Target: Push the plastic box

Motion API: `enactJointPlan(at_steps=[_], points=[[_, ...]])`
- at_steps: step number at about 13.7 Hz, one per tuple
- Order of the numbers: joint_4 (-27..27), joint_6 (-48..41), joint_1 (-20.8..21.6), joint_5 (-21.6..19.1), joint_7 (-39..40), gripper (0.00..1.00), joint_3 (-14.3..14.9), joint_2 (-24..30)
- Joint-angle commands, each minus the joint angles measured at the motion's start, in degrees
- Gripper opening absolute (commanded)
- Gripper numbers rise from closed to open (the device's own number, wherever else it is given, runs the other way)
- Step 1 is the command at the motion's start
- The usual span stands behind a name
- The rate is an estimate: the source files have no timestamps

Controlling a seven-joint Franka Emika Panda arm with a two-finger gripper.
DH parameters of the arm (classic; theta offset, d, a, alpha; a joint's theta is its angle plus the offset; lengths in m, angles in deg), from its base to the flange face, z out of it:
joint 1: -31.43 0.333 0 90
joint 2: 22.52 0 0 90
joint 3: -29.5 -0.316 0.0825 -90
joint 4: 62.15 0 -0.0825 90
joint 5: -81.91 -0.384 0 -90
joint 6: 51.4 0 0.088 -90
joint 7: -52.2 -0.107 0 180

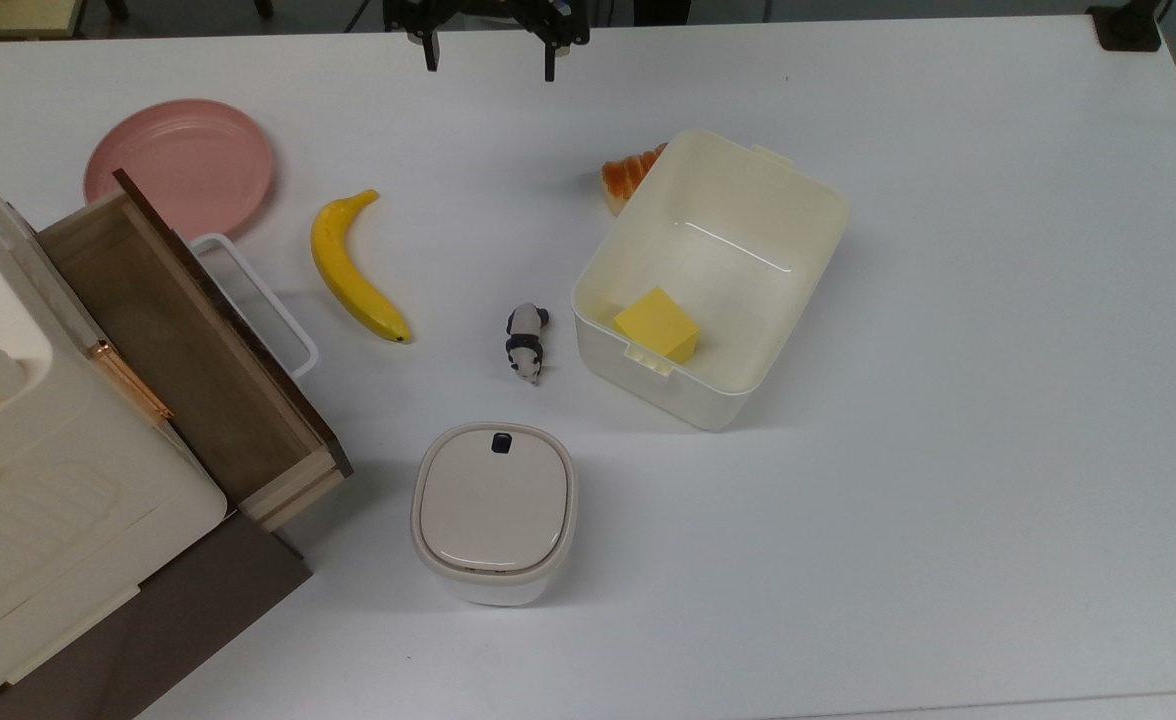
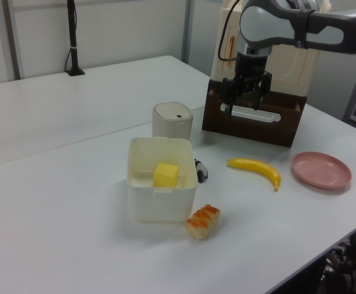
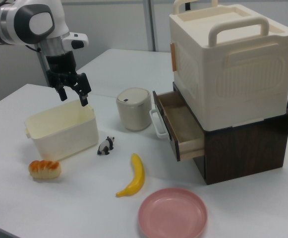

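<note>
Cream-white and deep-walled, the plastic box (image 1: 748, 250) sits on the white table (image 1: 948, 500), turned at an angle, with a yellow block (image 1: 657, 324) inside it against one short wall. A bread roll (image 2: 203, 221) lies touching or just beside the box's outer wall, at the box's upper left corner in the top view. The gripper (image 1: 489, 58) hangs in the air at the top edge of the top view, well apart from the box, its two dark fingers spread wide with nothing between them; in the right view it hovers above the box's far rim. A small panda figure (image 1: 526, 342) lies just beside the box on the top view's left, with a banana (image 1: 353, 270) and a pink plate (image 1: 180, 165) farther that way. A smaller lidded container (image 1: 494, 510) stands near the cabinet (image 3: 233, 79), whose wooden drawer (image 3: 181, 124) is pulled open.
</note>
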Motion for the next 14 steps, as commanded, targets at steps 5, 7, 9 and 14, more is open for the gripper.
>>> enactJointPlan(at_steps=[5,7,9,14], points=[[0.2,-1.4,0.4,-2.3,1.2,1.0,0.6,1.4],[0.2,-1.4,0.4,-2.3,1.4,1.0,0.6,1.4],[-0.1,-1.3,0.5,-2.3,1.7,1.0,0.4,1.6],[-2.5,-1.2,0.9,-2.4,12.4,1.0,0.1,2.6]])
